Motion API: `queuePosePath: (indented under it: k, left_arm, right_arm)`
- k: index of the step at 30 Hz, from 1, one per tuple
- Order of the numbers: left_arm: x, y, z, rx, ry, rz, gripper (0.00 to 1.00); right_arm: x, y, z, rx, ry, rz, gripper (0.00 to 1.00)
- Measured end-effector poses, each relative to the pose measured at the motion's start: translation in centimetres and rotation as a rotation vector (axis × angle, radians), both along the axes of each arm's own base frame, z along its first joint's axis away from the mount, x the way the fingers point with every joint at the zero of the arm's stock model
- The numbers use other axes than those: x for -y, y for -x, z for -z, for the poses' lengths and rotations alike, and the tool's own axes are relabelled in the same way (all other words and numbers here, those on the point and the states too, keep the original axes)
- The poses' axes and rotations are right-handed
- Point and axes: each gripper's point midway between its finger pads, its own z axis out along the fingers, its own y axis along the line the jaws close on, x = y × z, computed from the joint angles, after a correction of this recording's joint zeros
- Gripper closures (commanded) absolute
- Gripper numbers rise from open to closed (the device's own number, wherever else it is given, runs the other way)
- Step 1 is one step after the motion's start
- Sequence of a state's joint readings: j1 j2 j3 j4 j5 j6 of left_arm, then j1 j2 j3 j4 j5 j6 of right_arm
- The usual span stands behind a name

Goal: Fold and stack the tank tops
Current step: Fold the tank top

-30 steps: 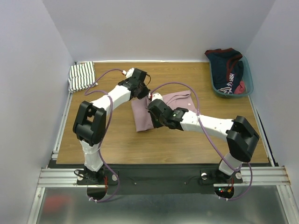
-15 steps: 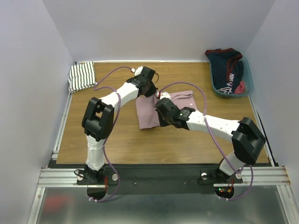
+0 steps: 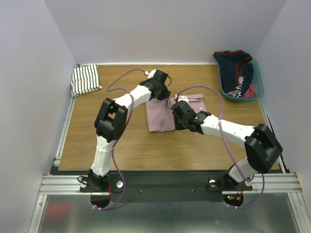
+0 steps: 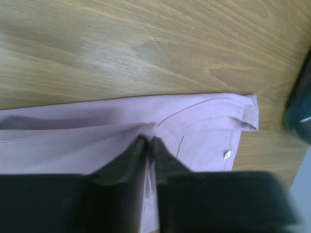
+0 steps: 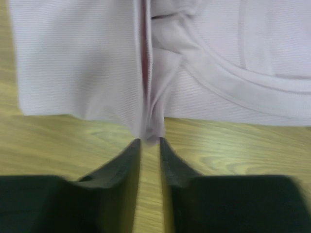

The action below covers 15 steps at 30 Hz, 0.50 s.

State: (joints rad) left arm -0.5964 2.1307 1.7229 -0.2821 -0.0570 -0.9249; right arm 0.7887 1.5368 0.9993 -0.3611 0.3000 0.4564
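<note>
The pink tank top (image 3: pixel 160 119) lies folded on the middle of the wooden table (image 3: pixel 121 143). My left gripper (image 3: pixel 165 95) is at its far edge. In the left wrist view, a raised crease of the pink tank top (image 4: pixel 97 131) runs into the left gripper (image 4: pixel 148 141), whose jaws stand almost together on it. My right gripper (image 3: pixel 176 108) is at the near edge. In the right wrist view the right gripper (image 5: pixel 149 141) is slightly open, with bare wood between its fingers and a pucker of the pink tank top (image 5: pixel 73 58) just past the tips. The striped tank top (image 3: pixel 85 79) lies folded at the back left corner.
A teal basket (image 3: pixel 260 83) with dark navy-and-red clothing sits at the back right corner. Purple cables loop over both arms above the cloth. White walls close in the table on three sides.
Both grippers have moved right with the pink top's edge, and the cloth now lies further right. The right jaws have parted off the cloth; the left jaws have loosened a little.
</note>
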Motion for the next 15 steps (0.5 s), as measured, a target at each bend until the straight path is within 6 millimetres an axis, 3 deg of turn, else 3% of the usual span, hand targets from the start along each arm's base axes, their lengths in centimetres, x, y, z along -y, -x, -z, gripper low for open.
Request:
queuePosePath:
  k: [1, 4, 7, 11, 15]
  left_arm:
    - [0.4, -0.1, 0.2, 0.005, 0.012, 0.016, 0.50]
    - [1.6, -0.6, 0.1, 0.033, 0.050, 0.055, 0.36]
    - [2.4, -1.3, -0.9, 0.081, 0.083, 0.085, 0.34]
    - [2.3, -1.7, -2.8, 0.141, 0.114, 0.099, 0.36]
    - [-1.0, -0.5, -4.5, 0.156, 0.121, 0.057, 0.41]
  right_arm:
    - [0.5, -0.2, 0.1, 0.000, 0.001, 0.018, 0.57]
    - [3.0, -0.9, 0.8, -0.008, 0.016, 0.086, 0.44]
    - [4.7, -1.1, 1.1, -0.008, 0.028, 0.133, 0.40]
    - [4.7, -0.9, 0.3, 0.011, 0.009, 0.132, 0.43]
    - [4.1, -1.5, -0.3, 0.019, -0.004, 0.127, 0.43]
